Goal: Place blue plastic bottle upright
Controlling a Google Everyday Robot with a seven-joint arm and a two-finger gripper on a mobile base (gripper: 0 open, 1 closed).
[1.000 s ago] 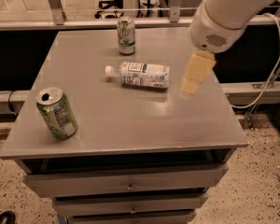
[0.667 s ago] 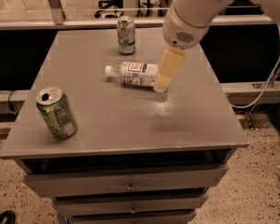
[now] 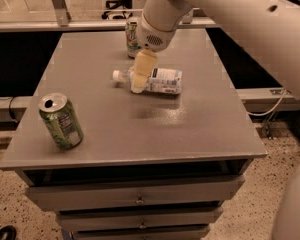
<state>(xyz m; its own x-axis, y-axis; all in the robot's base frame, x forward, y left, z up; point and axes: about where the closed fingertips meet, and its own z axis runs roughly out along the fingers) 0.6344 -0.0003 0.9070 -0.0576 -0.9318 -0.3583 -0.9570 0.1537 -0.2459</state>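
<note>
While the blue plastic bottle (image 3: 162, 81) is lying on its side a little toward 12 o'clock from the middle of the grey table (image 3: 190, 129), the gripper (image 3: 138, 83) is hanging right over its neck end. The bottle's white cap (image 3: 118, 75) is pointing toward 9 o'clock and its base toward 3 o'clock, with the printed label facing up. The gripper, a cream-coloured piece below the rounded white wrist, is pointing downward and overlapping the bottle just beside the cap, between cap and label. Whether it is touching the plastic is not clear from this view. How far it is open cannot be told, nor whether it is holding anything.

The white arm (image 3: 230, 14) is stretching in from 2 o'clock, passing above the far right part of the table. One green can (image 3: 61, 122) is standing near the 8 o'clock corner, well apart from the bottle, its opened top showing. A second can (image 3: 132, 36) is standing toward 12 o'clock near the far edge, partly hidden behind the wrist. A soft shadow is falling on the tabletop at 6 o'clock of the bottle. Drawers (image 3: 140, 196) are showing under the table's near edge, above a speckled floor (image 3: 250, 209).
</note>
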